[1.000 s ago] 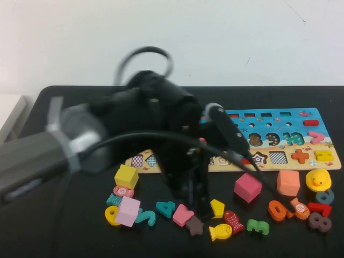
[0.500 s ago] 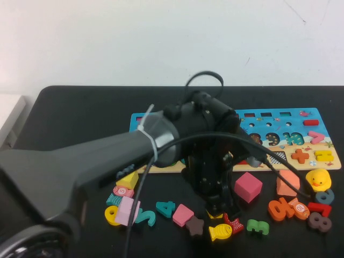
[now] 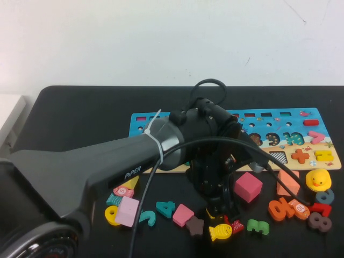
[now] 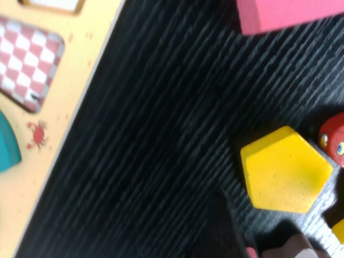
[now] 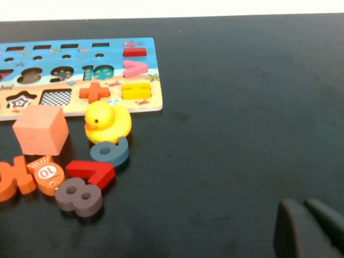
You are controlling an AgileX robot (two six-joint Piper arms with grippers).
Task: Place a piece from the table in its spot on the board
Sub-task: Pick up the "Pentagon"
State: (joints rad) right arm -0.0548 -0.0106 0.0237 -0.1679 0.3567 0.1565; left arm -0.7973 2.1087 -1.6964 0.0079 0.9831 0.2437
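Left gripper (image 3: 219, 207) sits low centre of the high view, pointed down at the table among the loose pieces, fingers spread wide and holding nothing. Directly under it lies the small flat yellow wooden pentagon (image 4: 285, 170), flat on the black ribbed table mat (image 4: 161, 134); in the left wrist view it shows in the lower right, clear of the fingers. In the high view the arm hides almost all of it.

Just beside the pentagon: a red fish piece (image 4: 334, 141), touching or nearly so, and a pink wooden cube (image 3: 248, 186) a little further off. A dark star piece (image 3: 194, 226) and a yellow fish piece (image 3: 220, 231) lie near the bottom of the high view.

Long blue and tan wooden puzzle board (image 3: 301, 134) runs across mid-frame behind the arm; its tan strip with a checkered slot (image 4: 29, 64) shows upper left in the wrist view.

Right gripper (image 5: 309, 228) is parked at the lower right of its own view, well apart from the pieces, fingers pressed together, empty.

Handling guess: the pentagon looks light, rigid and thin, painted smooth so maybe slippery. Best hold is across two opposite edges, low to the mat; the crowding fish may snag a finger.
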